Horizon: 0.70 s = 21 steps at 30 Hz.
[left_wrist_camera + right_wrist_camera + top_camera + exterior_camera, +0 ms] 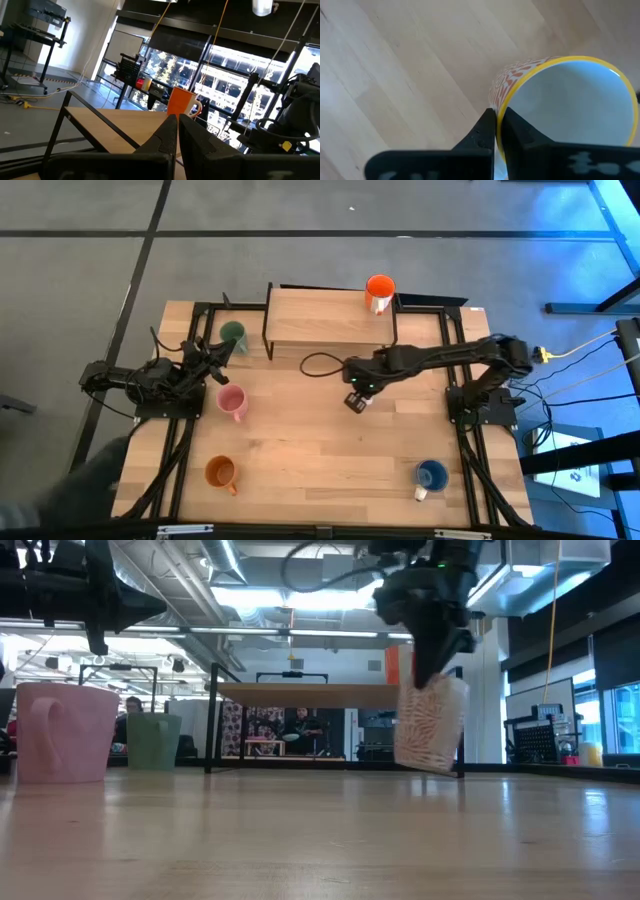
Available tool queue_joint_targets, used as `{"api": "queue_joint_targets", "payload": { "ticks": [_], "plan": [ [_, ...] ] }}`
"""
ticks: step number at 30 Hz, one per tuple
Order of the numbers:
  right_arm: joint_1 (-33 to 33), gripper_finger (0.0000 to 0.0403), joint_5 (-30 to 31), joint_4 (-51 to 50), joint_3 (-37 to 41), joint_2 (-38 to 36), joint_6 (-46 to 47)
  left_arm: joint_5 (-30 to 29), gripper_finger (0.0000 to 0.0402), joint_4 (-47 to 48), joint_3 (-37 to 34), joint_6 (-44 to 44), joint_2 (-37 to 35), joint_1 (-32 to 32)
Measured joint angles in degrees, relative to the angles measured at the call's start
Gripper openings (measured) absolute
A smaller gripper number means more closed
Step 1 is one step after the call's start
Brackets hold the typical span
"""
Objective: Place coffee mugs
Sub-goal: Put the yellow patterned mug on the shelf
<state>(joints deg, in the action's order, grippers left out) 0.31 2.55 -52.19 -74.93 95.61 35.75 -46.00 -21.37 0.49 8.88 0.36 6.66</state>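
While the white mug (560, 105), patterned in orange with a yellow lip, hangs tilted just above the table (320, 470), it is pinched by its rim in the right gripper (356, 400). One finger sits inside the cup and one outside, so the jaws are narrow, with only the thin wall between them. The low view shows the mug (431, 725) clear of the wood, its base lower than its mouth and leaning off vertical. From above it sits near the middle of the table, in front of the raised shelf (325, 320).

I judge the step in hand to be setting this mug down on the table in front of the shelf, where the orange-red mug (380, 292) already stands at the right end. The next move calls for opening the right gripper to release the mug near the middle of the table. A rim grip lets a cup swing, so a slow approach seems wise.

The left gripper (222, 350) waits at the left side beside the green mug (233, 333), its fingers pressed together and holding nothing. The pink mug (232, 401), the orange-brown mug (220, 472) and the blue mug (431, 474) stand on the table, well apart from one another.
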Motion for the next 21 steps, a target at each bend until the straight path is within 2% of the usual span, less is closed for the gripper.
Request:
{"api": "queue_joint_targets", "payload": {
  "ticks": [6, 13, 17, 21],
  "plan": [
    [-1.9, 0.0001, -3.2, 1.2, -4.7, 6.0, 1.2, 0.0, 0.0011, 0.0, 0.0, 0.0, 0.0, 0.0],
    [-2.5, 0.0006, -4.4, 5.6, -5.3, 8.7, 0.2, -0.3, 0.0011, 0.0, 0.0, 0.0, 0.0, 0.0],
    [-2.6, 0.0035, -4.7, 7.8, -5.0, 9.0, 0.3, -0.3, 0.0011, 0.0, 0.0, -0.1, 0.0, 0.0],
    [-2.6, 0.0082, -6.4, 10.3, -4.9, 9.0, 0.3, -0.2, 0.0011, 0.0, 0.0, -0.3, 0.0, 0.0]
  ]
}}
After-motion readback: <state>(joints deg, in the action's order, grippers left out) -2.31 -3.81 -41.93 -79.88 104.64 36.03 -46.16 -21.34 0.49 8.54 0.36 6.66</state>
